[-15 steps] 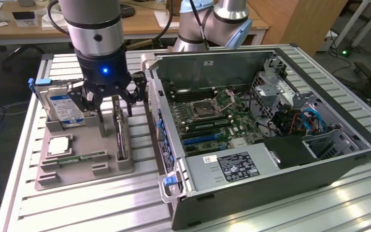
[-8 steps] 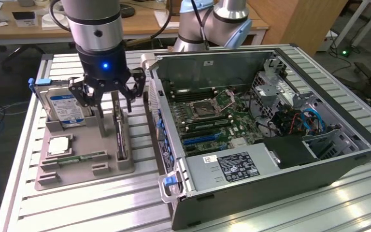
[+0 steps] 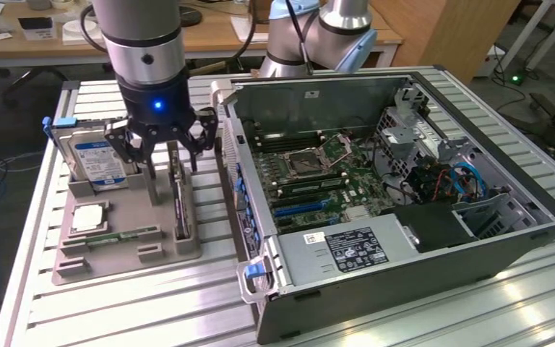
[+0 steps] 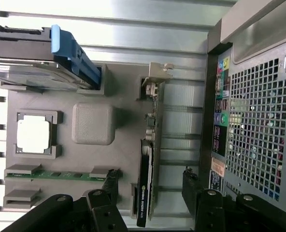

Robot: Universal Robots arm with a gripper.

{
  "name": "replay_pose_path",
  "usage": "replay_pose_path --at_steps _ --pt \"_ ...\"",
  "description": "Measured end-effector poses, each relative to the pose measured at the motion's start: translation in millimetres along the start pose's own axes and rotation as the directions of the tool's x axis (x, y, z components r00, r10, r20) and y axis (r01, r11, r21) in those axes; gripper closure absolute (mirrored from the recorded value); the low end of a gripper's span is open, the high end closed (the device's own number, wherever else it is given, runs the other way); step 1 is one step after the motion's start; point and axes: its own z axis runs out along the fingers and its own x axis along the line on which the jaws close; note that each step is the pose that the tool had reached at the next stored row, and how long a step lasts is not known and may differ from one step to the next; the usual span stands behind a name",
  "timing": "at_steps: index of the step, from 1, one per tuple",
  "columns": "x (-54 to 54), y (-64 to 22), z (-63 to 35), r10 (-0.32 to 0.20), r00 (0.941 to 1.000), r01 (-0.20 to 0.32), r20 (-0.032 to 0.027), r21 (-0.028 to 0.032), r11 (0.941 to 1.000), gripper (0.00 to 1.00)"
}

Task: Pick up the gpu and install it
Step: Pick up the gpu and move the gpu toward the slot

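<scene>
The gripper [image 3: 162, 170] is seen poised over the grey fixture tray [image 3: 113, 264], which lies on the slatted aluminium table [image 3: 113, 318] at the exterior view's left of the open computer case [image 3: 403, 289]. Its black fingers [image 4: 109, 186] are spread wide apart, and nothing is held between them.

The gpu [image 4: 150, 159] is found in the tray, stood on its long edge in a narrow slot along the side of the tray nearest the case. In the wrist view the card is seen edge-on between the two fingers, with a gap left on either side, so that it is straddled but not touched. Its pale metal bracket [image 4: 157, 72] is at the end of the card farther from the fingertips, and a black face with small green and white print is seen at the end that lies between them.

Other parts are kept in the same tray. A hard drive [image 3: 99, 160] with a blue and white label is stood upright in a blue carrier [image 4: 75, 53] at the far corner. A processor chip [image 3: 87, 217] is laid flat in a square pocket, and a green memory stick [image 3: 123, 235] is set in its holders just beside it. Inside the case the motherboard [image 3: 306, 177] is laid bare, with blue expansion slots [image 3: 302, 208] near its edge. A silver power supply [image 3: 355, 249] is mounted at the near end.
</scene>
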Motion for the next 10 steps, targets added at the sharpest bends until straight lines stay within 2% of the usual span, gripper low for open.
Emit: replay_pose_path --at_steps 6,10 --pt "0.6 -3.0 4.0 0.002 1.0 -0.002 0.0003 0.0003 1.0 0.35" --pt "0.8 -3.4 10.2 0.002 1.0 -0.002 0.0002 0.0005 1.0 0.35"
